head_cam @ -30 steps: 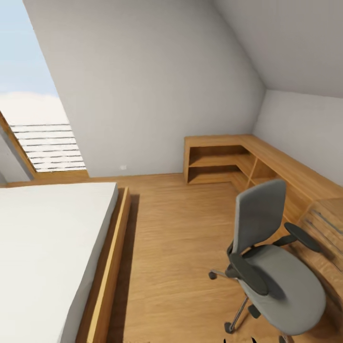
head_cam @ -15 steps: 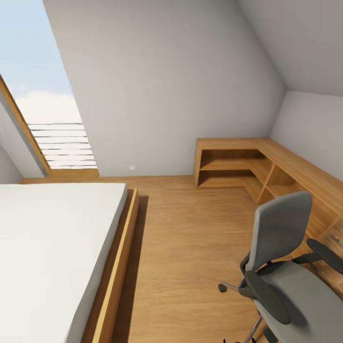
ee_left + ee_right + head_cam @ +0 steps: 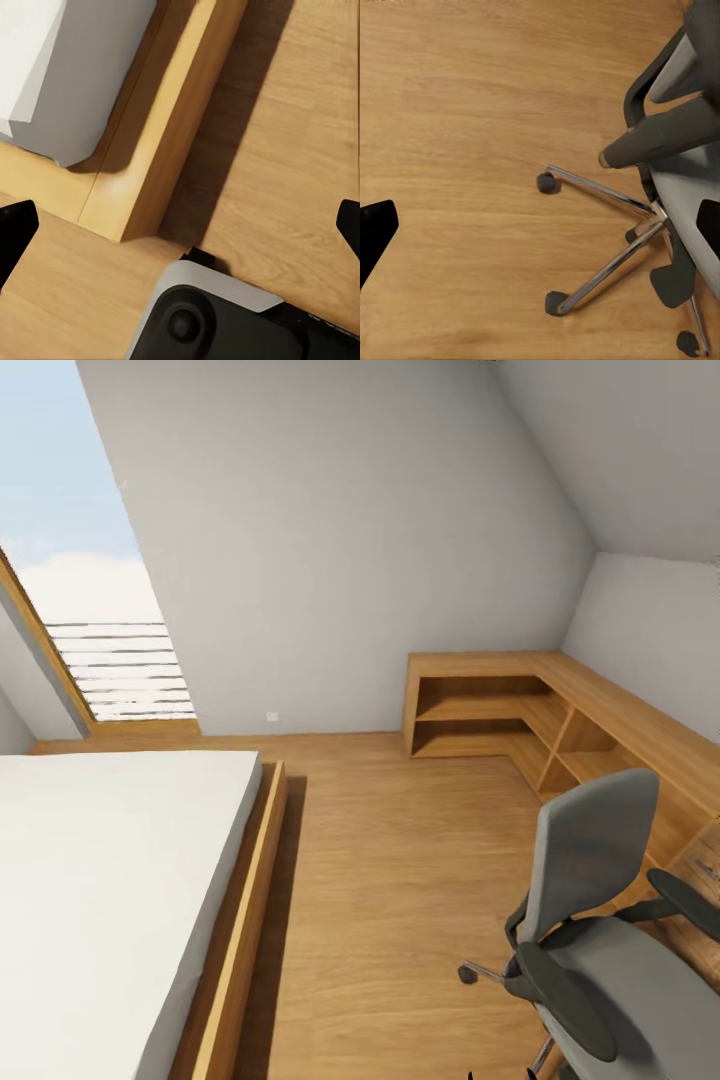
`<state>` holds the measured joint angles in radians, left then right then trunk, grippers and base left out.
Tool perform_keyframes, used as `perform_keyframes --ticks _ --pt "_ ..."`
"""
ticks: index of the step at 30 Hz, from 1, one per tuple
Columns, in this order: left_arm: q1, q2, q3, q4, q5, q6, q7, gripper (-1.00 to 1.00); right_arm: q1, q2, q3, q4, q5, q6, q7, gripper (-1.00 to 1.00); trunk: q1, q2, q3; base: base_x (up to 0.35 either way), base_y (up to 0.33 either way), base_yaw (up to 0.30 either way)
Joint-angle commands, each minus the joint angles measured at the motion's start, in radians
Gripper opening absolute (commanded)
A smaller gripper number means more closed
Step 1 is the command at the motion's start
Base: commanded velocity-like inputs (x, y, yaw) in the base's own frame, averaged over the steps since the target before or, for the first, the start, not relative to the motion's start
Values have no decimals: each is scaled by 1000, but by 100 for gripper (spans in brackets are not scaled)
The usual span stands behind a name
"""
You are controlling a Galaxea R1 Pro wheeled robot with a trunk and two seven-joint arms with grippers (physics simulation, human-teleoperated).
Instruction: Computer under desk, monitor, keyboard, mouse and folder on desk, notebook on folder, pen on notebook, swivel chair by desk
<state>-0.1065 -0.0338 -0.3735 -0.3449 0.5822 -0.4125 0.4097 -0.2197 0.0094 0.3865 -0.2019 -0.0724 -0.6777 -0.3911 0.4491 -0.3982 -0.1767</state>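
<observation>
The swivel chair (image 3: pixel 600 930) stands on the wood floor (image 3: pixel 400 880) just in front of the corner shelf unit (image 3: pixel 530 705), its seat bare of any folder as far as shows, so the robot is judged to be travelling or searching, with no item in hand. The left tool (image 3: pixel 180 225) and right tool (image 3: pixel 540 225) both stand spread wide, gripping nothing. Next it must turn to find the surface; the bed (image 3: pixel 100 900) opposite the chair narrows the passage.
</observation>
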Motion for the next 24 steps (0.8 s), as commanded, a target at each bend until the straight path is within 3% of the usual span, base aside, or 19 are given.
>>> perform_keyframes --ticks 1,10,17,24 --pt "-1 1 -9 0 6 -4 7 100 -1 0 8 1 -7 -3 -5 100 1 -2 -1 177 152 -103" --pt "-1 0 -9 0 6 -4 6 100 -1 0 8 1 -7 -3 -5 100 1 -2 0 193 168 -25" --pt "-1 -1 -13 0 5 -5 6 100 -1 0 8 1 -7 -3 -5 100 1 -2 0 68 28 -2" --pt "-1 -1 -13 0 5 -4 6 100 -1 0 9 1 -7 -3 -5 100 1 -2 0 264 3 0"
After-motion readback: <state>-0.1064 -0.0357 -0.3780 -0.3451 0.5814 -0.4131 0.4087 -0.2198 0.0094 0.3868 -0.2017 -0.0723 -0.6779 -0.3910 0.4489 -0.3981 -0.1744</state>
